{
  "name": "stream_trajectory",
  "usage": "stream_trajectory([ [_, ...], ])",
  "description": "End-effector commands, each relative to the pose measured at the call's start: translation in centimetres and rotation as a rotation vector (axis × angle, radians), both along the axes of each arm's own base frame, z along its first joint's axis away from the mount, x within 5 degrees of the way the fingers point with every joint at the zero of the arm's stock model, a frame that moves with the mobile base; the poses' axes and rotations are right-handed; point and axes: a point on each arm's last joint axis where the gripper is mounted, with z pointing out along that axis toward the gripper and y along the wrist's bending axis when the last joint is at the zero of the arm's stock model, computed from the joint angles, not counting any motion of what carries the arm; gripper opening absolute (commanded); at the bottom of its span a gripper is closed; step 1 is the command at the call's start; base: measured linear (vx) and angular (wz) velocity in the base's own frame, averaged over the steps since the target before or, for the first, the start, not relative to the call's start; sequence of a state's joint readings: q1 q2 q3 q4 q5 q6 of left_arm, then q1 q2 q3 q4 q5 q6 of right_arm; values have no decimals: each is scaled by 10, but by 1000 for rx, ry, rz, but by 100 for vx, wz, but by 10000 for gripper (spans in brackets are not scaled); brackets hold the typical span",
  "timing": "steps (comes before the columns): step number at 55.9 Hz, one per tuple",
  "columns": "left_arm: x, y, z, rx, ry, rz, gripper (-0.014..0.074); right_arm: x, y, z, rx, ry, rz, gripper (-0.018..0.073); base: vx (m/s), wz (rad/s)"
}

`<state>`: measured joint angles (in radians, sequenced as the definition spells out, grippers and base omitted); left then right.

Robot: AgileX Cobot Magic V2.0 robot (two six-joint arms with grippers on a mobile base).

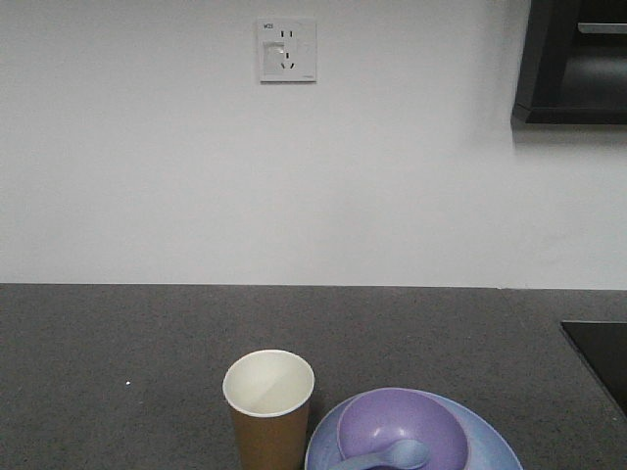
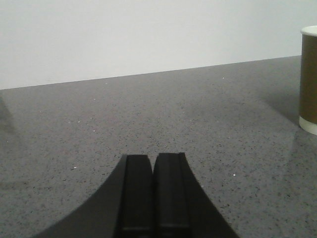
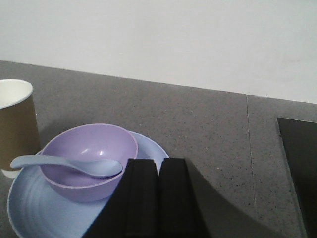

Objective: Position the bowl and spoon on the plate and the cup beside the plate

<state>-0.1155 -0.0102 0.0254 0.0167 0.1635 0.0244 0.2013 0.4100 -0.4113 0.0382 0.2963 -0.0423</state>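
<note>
Tableware stands gathered on a dark speckled countertop beneath a white wall with a power socket, with the pale blue plate as the fixed point of the scene: the lavender bowl sits on the plate, and the pale blue spoon lies in the bowl, its scoop resting inside toward the right wrist camera and its handle running out over the rim on the side where the brown paper cup stands upright, just beside the plate and on the counter itself. The right gripper hangs back from the plate and well above the counter with its two black fingers pressed together and nothing between them; the left gripper sits well apart from the plate, past the cup, likewise closed on nothing, with only the cup's side showing at the edge of its view. By the look of things the arrangement asked for is already in place, so little seems left but to draw the arms clear. The relation that matters is that the bowl and spoon lie ahead and to the left of the right jaws, with the spoon's long axis crosswise to them, so the right arm is the nearer and a careless move forward and down could nudge the plate
</note>
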Motion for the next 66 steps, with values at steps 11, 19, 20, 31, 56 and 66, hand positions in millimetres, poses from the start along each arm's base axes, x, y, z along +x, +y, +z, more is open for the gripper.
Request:
stream_trajectory([
  [11, -2, 0, 17, -19, -123, -1, -3, -24, -14, -73, 144, -219, -139, -8, 0, 0],
  [19, -2, 0, 17, -19, -123, -1, -3, -34, -19, -97, 144, -225, -205, -8, 0, 0],
  [20, -2, 0, 17, -19, -123, -1, -3, -35, -19, -97, 133, -225, -213, -8, 0, 0],
  [31, -2, 0, 17, -19, -120, -1, -3, -34, -20, -98, 121, -214, -220, -8, 0, 0],
  [56, -2, 0, 17, -19, -120, -1, -3, -34, -20, -98, 121, -213, -220, -8, 0, 0],
  [66, -2, 0, 17, -19, -120, -1, -3, -34, -20, -98, 121, -213, -220, -8, 0, 0],
])
